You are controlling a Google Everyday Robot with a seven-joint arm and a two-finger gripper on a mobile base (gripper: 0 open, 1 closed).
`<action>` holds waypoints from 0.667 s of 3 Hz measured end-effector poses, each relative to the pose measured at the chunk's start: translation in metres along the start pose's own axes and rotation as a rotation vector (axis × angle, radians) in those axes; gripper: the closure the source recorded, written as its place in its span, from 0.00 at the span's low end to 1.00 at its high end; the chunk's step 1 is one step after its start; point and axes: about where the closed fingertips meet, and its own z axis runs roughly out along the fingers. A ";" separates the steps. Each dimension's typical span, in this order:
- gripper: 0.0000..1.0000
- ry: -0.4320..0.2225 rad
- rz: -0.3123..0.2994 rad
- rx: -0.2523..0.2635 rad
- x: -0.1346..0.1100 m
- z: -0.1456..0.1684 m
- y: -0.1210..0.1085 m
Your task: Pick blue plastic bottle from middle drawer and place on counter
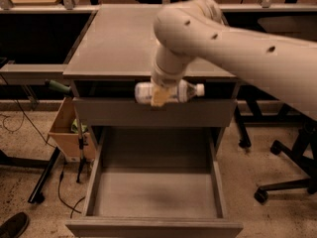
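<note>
Here, the gripper [159, 96] hangs just in front of the counter's front edge, a little right of its middle. It sits at the end of the pale arm [237, 38], which reaches in from the right and crosses above the counter's [114, 38] front right corner. It is clamped on the bottle [174, 91]: 1 tan finger [158, 100] shows pressed across the bottle's near side, and the other is hidden behind it. The bottle is held in the air, lying level and parallel to the front edge, with its white cap [199, 89] pointing toward the right corner and its base toward the left. It sits just below the level of the tabletop, in front of the dark gap under the front edge and just above the closed drawer front [124, 114]. It touches neither the counter nor the open drawer [153, 195], which is pulled out toward the camera well below the bottle, showing a smooth grey floor and low side walls. Beyond the counter's left edge a cardboard box [67, 133] stands on the speckled floor, with a dark shoe [12, 225] nearer the camera. Beyond the right edge a wheeled chair base [287, 182] is visible.
</note>
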 end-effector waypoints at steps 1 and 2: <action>1.00 0.015 -0.094 0.060 -0.056 -0.046 -0.030; 1.00 0.010 -0.127 0.106 -0.107 -0.065 -0.067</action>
